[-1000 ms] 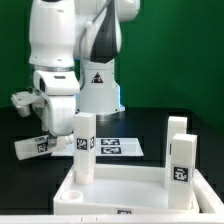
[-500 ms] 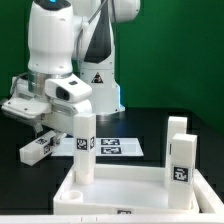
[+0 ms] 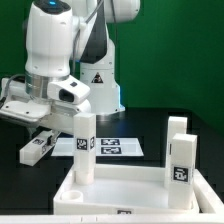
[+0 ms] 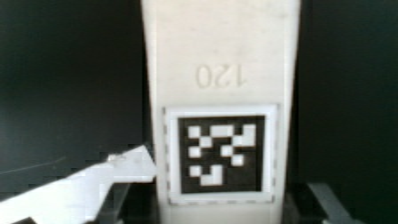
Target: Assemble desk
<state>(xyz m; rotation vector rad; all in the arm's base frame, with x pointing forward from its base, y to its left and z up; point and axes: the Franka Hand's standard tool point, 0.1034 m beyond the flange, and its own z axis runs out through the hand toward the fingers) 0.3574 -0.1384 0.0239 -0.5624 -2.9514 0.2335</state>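
The white desk tabletop [image 3: 120,192] lies at the front with its rim up. Three white tagged legs stand in its corner sockets: one on the exterior view's left [image 3: 85,150], two on the right [image 3: 181,160] [image 3: 177,130]. A fourth leg [image 3: 38,147] hangs just over the black table at the left. My gripper [image 3: 40,130] holds it. In the wrist view this leg [image 4: 214,90] fills the middle with its tag [image 4: 224,148], and my gripper [image 4: 226,206] is closed on it, a dark finger [image 4: 125,205] on either side.
The marker board [image 3: 120,148] lies flat behind the tabletop. The robot's white base [image 3: 95,90] stands behind it. A white edge [image 4: 63,190] shows beside the held leg in the wrist view.
The arm has turned with the held leg at the left. The hand still holds it. The standing legs and tabletop have not moved.
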